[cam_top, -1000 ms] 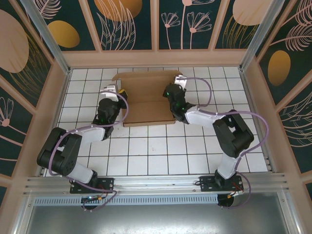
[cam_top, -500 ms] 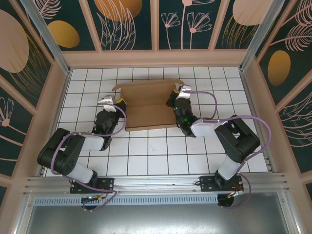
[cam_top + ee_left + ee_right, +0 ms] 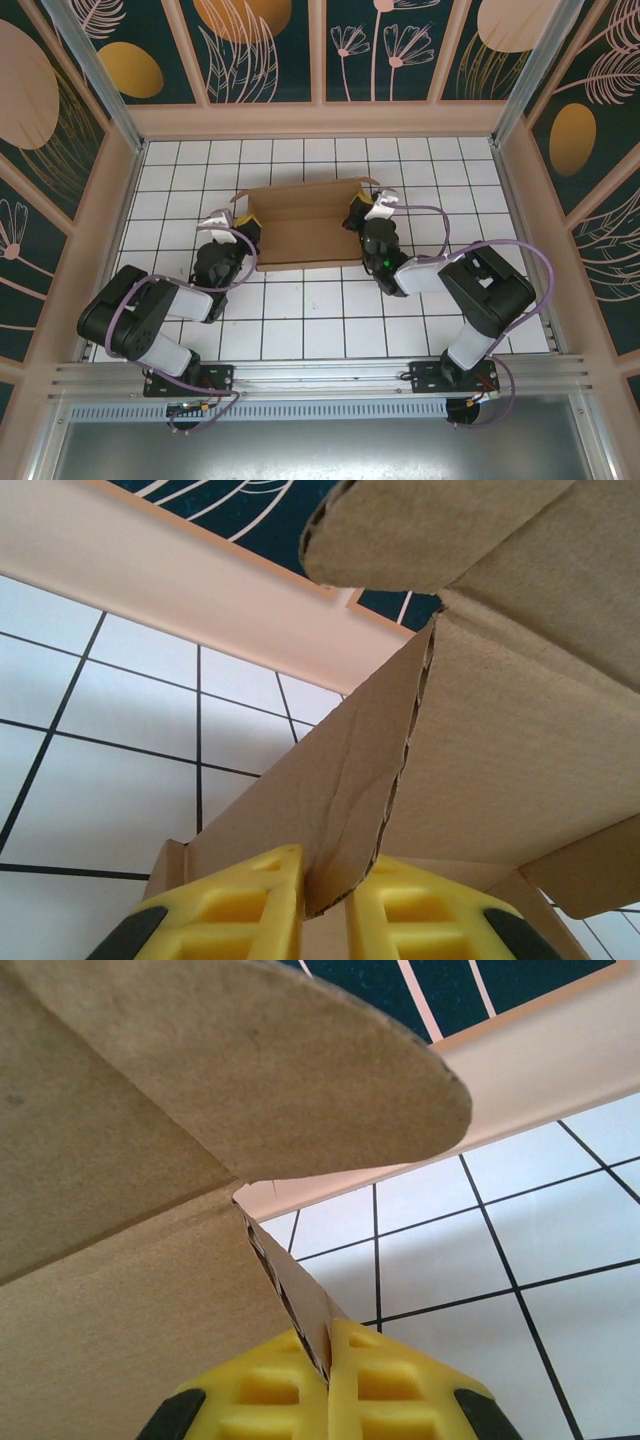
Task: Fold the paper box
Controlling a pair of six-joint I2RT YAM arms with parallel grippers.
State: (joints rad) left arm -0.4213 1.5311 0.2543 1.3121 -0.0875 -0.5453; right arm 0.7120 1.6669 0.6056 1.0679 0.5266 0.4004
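The paper box (image 3: pixel 300 225) is a brown cardboard piece lying mid-table, its rear panel and side flaps raised off the tiles. My left gripper (image 3: pixel 248 222) sits at the box's left end. In the left wrist view its yellow fingers (image 3: pixel 240 905) are part open around a side flap of the box (image 3: pixel 520 730), whose torn-looking edge stands between them at the gripper (image 3: pixel 327 860). My right gripper (image 3: pixel 358 214) is at the box's right end. There the gripper (image 3: pixel 325 1345) pinches a thin flap of the box (image 3: pixel 120 1290), under a rounded tab.
The table is white tile with black grid lines (image 3: pixel 320 310), open between the box and the arm bases. A peach rail and patterned walls (image 3: pixel 320 118) close the back and both sides. Cables loop off both arms.
Both grippers have pulled back toward the arm bases, each with its flap between its fingers. The box has slid nearer and its rear panel has tipped up and forward, so it looks shorter from above.
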